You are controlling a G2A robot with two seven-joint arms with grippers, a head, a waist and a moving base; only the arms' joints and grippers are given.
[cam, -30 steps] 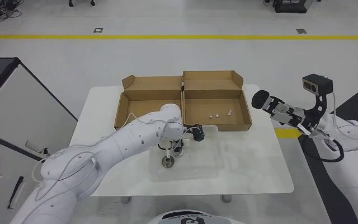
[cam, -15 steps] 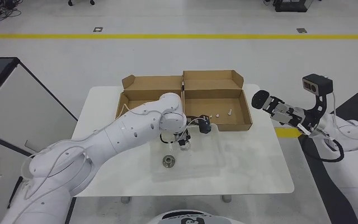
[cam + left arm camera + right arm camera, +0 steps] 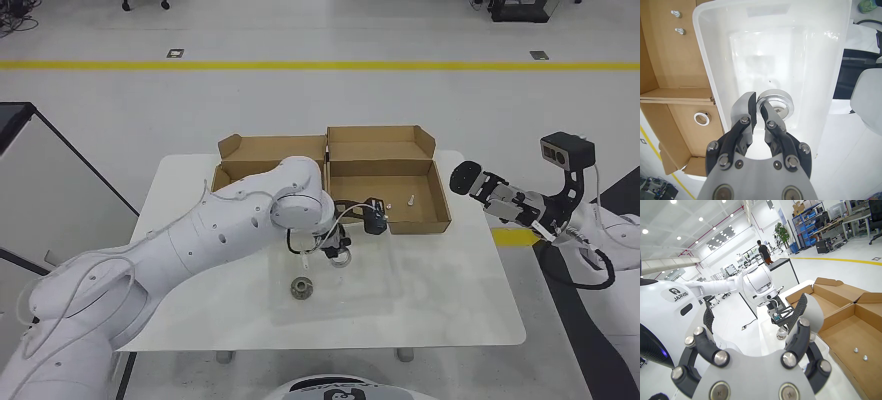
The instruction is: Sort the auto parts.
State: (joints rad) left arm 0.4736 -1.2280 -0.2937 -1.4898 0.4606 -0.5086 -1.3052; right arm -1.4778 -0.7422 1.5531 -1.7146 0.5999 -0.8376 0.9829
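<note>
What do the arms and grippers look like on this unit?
The left arm and the right arm are glossy white rounded shells; the left one shows small dark fastener dots. A thin white cable loops at the left wrist. The left gripper and the right gripper match: a silver-grey base plate with round screws, black linkage bars, and grey fingers faced with black ribbed pads.

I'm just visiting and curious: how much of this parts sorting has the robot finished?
Done: small bolts lie in the right cardboard box, a white ring in the left box. In hand: the left jaws are shut on the rim of a silver disc, above the clear tray. Left: one dark round part sits in that tray. The right jaws are open, holding nothing.
</note>
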